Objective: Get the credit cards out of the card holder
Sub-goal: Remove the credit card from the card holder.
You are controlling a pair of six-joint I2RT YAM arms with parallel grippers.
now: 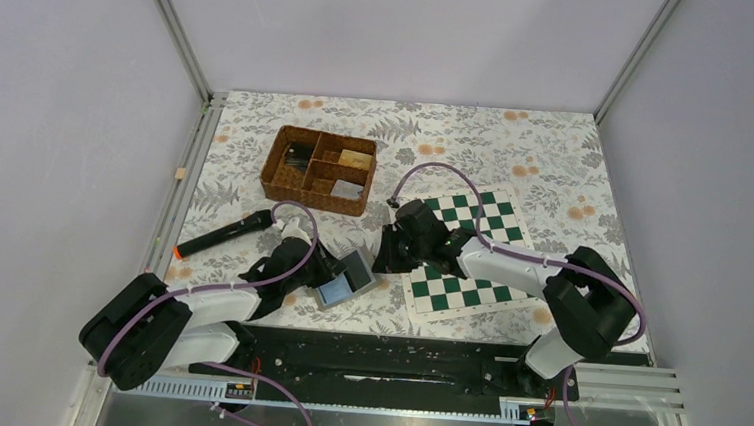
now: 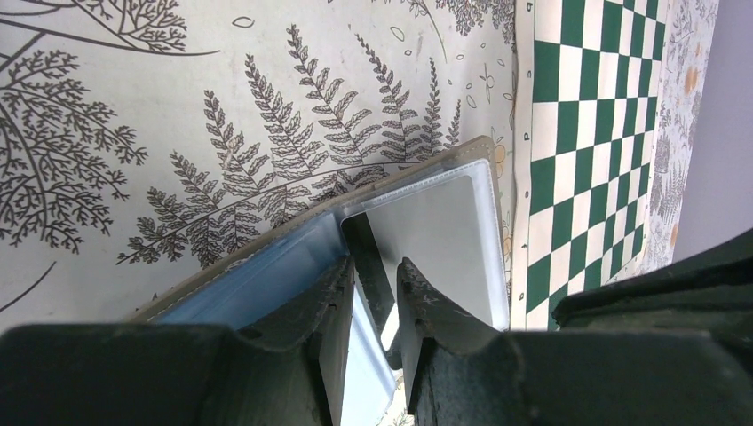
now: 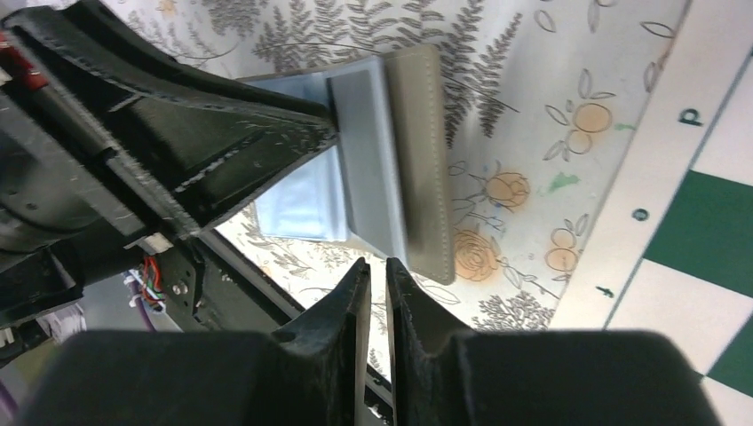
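Note:
The card holder (image 1: 348, 281) lies open on the floral cloth, grey outside and light blue inside. My left gripper (image 1: 324, 273) comes at it from the left. In the left wrist view the left gripper (image 2: 375, 271) is partly open at a clear sleeve of the card holder (image 2: 266, 277). A pale card (image 2: 426, 235) shows inside the sleeve beyond the fingers. My right gripper (image 1: 387, 259) hovers just right of the holder. In the right wrist view the right gripper (image 3: 377, 266) stands open by a narrow slit, with nothing in it, a little short of the holder's grey cover (image 3: 422, 160).
A brown wicker basket (image 1: 318, 169) with compartments stands at the back. A green and white chessboard mat (image 1: 470, 255) lies under the right arm. A black flashlight with an orange tip (image 1: 223, 234) lies to the left. The black base rail (image 1: 373, 358) runs along the near edge.

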